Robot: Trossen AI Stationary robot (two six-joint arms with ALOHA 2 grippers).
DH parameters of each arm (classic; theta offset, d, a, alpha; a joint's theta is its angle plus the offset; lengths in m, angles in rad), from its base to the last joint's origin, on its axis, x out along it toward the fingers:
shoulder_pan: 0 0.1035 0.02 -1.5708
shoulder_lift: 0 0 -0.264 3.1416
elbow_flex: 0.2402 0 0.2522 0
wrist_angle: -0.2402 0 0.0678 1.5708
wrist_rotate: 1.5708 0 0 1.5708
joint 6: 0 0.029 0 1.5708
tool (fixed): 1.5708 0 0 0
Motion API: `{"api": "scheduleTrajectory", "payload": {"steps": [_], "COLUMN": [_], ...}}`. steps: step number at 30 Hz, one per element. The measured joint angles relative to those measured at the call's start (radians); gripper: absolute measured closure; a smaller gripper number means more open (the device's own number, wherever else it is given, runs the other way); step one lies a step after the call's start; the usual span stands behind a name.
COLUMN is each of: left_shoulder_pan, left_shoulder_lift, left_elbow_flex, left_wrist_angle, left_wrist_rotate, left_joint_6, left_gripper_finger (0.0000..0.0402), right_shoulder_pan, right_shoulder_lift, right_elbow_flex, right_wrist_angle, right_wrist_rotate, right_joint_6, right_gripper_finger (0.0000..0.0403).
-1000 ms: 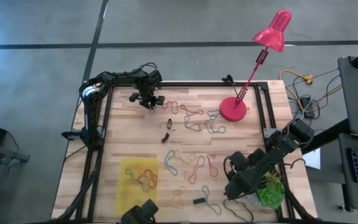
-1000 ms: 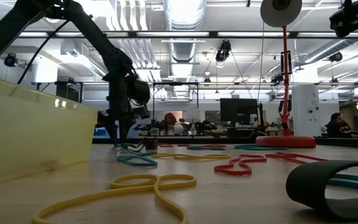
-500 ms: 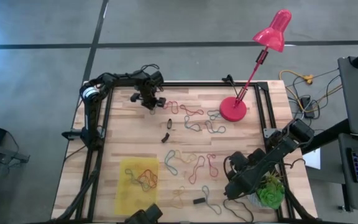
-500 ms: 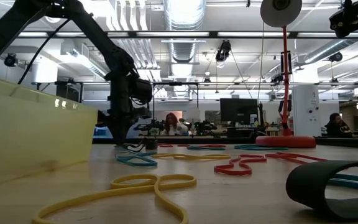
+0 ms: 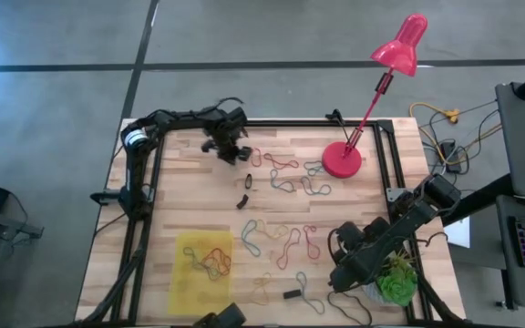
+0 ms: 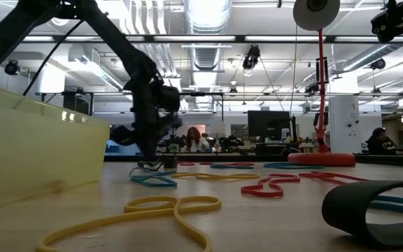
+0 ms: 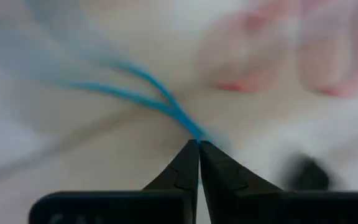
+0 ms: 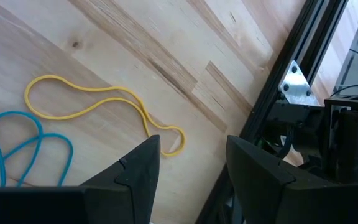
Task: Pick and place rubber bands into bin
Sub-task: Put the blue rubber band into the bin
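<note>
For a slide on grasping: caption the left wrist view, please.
Left gripper shut on a blue rubber band, its strands trailing over the wooden table.

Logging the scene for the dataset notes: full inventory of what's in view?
Rubber bands: many, red, green, yellow, blue and tan, scattered over the table's middle and far side; several already in the bin.
Bin: one, translucent yellow, near-left part of the table.
Table: one, light wood, dark frame.
Desk lamp: one, pink, far right of the table.
Potted plant: one, green, near-right corner.
Small dark blocks: a few, black, mid-table and near edge.
Left pincer: shut on a blue rubber band, far-left of the table.
Right pincer: open, parked near-right over a yellow band.
</note>
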Motion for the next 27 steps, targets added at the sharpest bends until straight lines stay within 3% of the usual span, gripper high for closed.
{"api": "scheduleTrajectory", "payload": {"steps": [3,17,27], "left_shoulder_pan": [-0.009,-0.059,-0.190], "left_shoulder_lift": [-0.040,-0.295,-0.667], "left_elbow_flex": [0.014,0.061,0.059], "left_wrist_angle": [-0.015,-0.032,-0.320], "left_wrist_rotate": [0.054,0.019,0.054], "left_joint_6": [0.017,0.013,-0.009], "left_gripper_finger": [0.0401,0.0401,0.0401], "right_shoulder_pan": [0.000,0.000,-0.002], "right_shoulder_lift": [0.000,0.000,0.000], "right_elbow_flex": [-0.002,-0.013,-0.013], "right_wrist_angle": [0.000,0.000,0.006], "right_wrist_rotate": [0.001,0.001,0.002], "right_joint_6": [0.000,0.000,0.000], "right_gripper_finger": [0.0232,0.0232,0.0232]}}
